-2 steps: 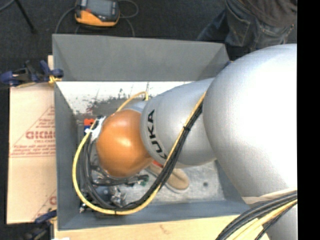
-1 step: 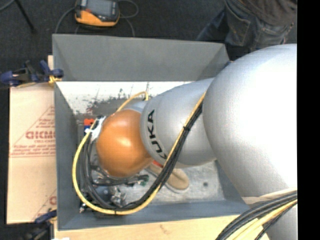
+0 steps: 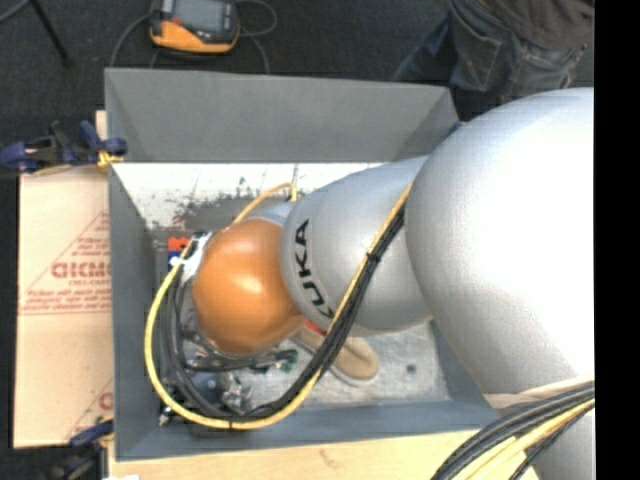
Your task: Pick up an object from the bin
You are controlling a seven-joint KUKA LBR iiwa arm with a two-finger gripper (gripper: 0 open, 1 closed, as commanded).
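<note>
Big silver arm (image 3: 500, 248) fills the near right and slopes down-left into the bin (image 3: 280, 128). The orange cover (image 3: 240, 288) at its wrist sits low over the left half of the floor. A yellow cable (image 3: 155, 318) loops round the cover on the left and below.

Tool (image 3: 222, 383): only dark metal parts peek out under the cover, near the front-left corner. Cannot tell whether it is released or clenched, or whether anything is in it.

Things near it:
- tan rounded piece (image 3: 355, 360), on the floor just right of the cover, partly under the arm
- small red-and-blue bit (image 3: 180, 250), against the left wall beside the cover's upper edge
- green scrap (image 3: 284, 364), just below the cover

What lies right under the tool is hidden by the cover. If there is a target, it is on that front-left patch of floor.

Judgement on doing the step well: this looks like the low point of the reach.
- Close only once the tool is squarely over one piece, clear of the left wall and of the loose cable loop.
- Then lift straight up, with no dragging sideways, so nearby bits are not swept along.
- Main risk: closing on nothing, or nipping the cable.
</note>
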